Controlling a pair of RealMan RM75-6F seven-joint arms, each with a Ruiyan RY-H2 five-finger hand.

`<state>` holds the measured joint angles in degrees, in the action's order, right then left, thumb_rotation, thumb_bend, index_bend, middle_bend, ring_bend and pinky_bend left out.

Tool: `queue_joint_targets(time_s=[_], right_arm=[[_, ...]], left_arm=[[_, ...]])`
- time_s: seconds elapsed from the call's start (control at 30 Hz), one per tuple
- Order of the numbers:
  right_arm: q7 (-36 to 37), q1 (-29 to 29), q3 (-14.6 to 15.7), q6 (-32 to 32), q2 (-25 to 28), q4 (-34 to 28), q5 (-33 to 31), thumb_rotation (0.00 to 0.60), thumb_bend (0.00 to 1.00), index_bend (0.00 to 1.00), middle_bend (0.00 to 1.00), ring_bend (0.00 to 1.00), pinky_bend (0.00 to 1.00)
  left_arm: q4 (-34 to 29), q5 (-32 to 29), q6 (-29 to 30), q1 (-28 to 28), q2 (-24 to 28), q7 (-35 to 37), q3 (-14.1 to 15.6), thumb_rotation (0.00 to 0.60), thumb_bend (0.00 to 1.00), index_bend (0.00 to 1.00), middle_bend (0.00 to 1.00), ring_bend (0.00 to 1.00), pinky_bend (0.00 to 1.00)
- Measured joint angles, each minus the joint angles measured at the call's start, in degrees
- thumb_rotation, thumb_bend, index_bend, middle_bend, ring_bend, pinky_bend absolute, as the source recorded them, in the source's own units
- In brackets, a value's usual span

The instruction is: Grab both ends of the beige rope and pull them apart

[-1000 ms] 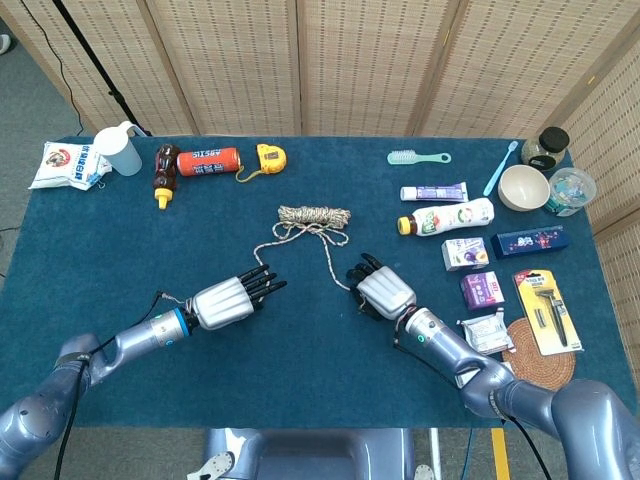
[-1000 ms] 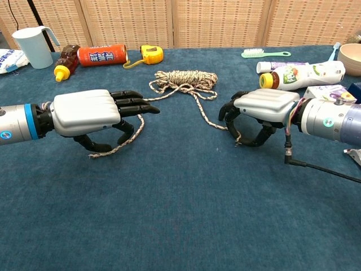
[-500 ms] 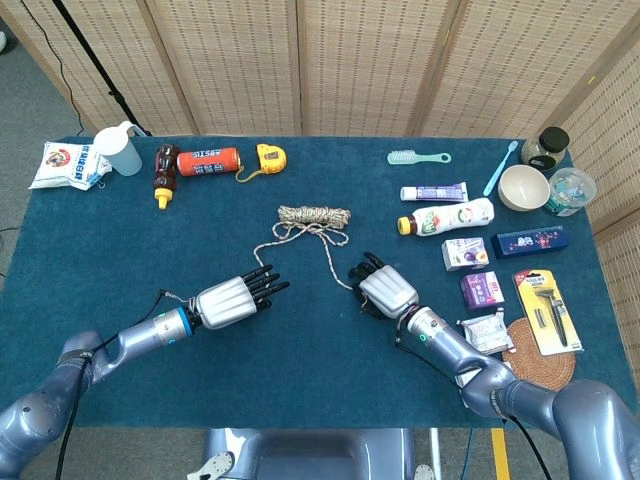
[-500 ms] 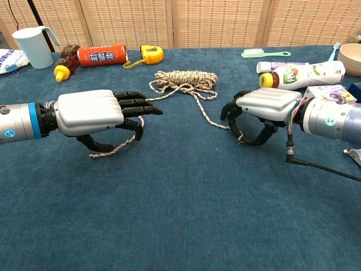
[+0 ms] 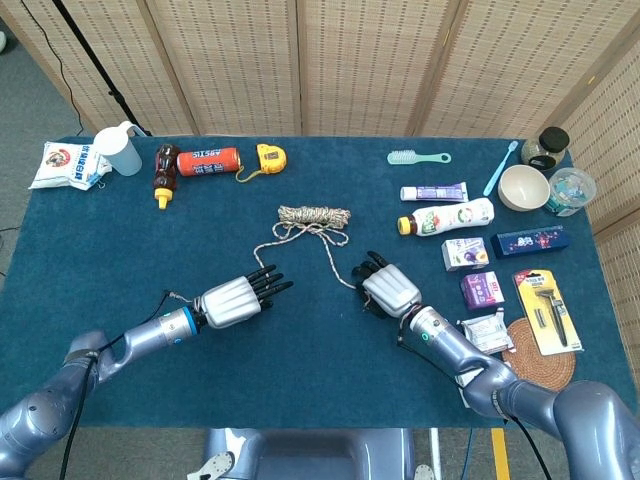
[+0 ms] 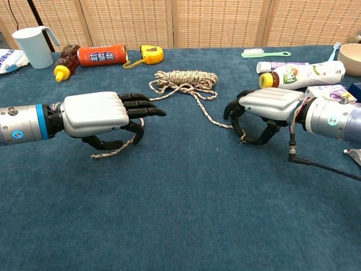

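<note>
The beige rope (image 5: 314, 215) lies as a small coil (image 6: 186, 79) at mid-table, with two strands trailing toward me. My left hand (image 5: 235, 298) hovers low over the left strand with three fingers stretched out and the index finger curled down toward the thumb. Its thumb curls under, and the strand runs between thumb and fingers. The loose end (image 6: 95, 154) lies on the cloth beneath the palm (image 6: 96, 113). My right hand (image 5: 388, 288) has its fingers curled around the end of the right strand (image 6: 241, 134), which runs nearly straight back to the coil.
The blue table cloth (image 5: 320, 370) holds an orange can (image 5: 210, 160), a brown bottle (image 5: 164, 173) and a yellow tape measure (image 5: 271, 156) at the back left. Bottles, boxes and a bowl (image 5: 523, 187) crowd the right side beyond my right hand.
Both hands have shifted slightly to the right. The right strand's end moved along with the right hand. The left strand's end slid a little under the left hand.
</note>
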<state>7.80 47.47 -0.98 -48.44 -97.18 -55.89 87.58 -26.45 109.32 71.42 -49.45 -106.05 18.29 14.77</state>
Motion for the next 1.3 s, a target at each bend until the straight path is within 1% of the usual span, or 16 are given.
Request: queue_joint_targets(time_s=[0.1,0.23,0.33,0.77,1.3], right_arm=[[0.21,-0.09,0.02,0.00,0.01,0.07,-0.02,0.600,0.47,0.55,0.22,0.18,0.00],[0.50,-0.21,0.13,-0.05,0.00,0.20,0.05,0.600,0.47,0.55,0.22,0.18,0.00],[0.71,-0.26,0.17,-0.12,-0.09,0.31,0.14,0.600,0.47,0.55,0.22,0.18,0.00],[1.32,-0.69,0.34,-0.55,-0.14,0.88,0.36,0.600,0.47,0.56,0.22,0.18,0.00],[1.12,-0.89,0.25,-0.64,-0.12,0.76,0.33,0.600,0.47,0.57,0.23,0.19,0.00]], left_arm=[[-0.05,-0.12,-0.33,0.00,-0.02,-0.01,0.16,0.600,0.43,0.44,0.00,0.00,0.00],[-0.24,-0.29,-0.42,0.05,0.13,0.08,0.28,0.600,0.43,0.41,0.00,0.00,0.00],[-0.40,-0.43,-0.61,0.04,0.15,-0.04,0.32,0.600,0.43,0.41,0.00,0.00,0.00],[-0.76,-1.04,-1.38,-0.12,-0.77,-0.42,0.16,0.600,0.43,0.56,0.00,0.00,0.00],[-0.69,-2.12,-0.99,0.43,-1.15,0.03,-0.43,0.600,0.43,0.67,0.00,0.00,0.00]])
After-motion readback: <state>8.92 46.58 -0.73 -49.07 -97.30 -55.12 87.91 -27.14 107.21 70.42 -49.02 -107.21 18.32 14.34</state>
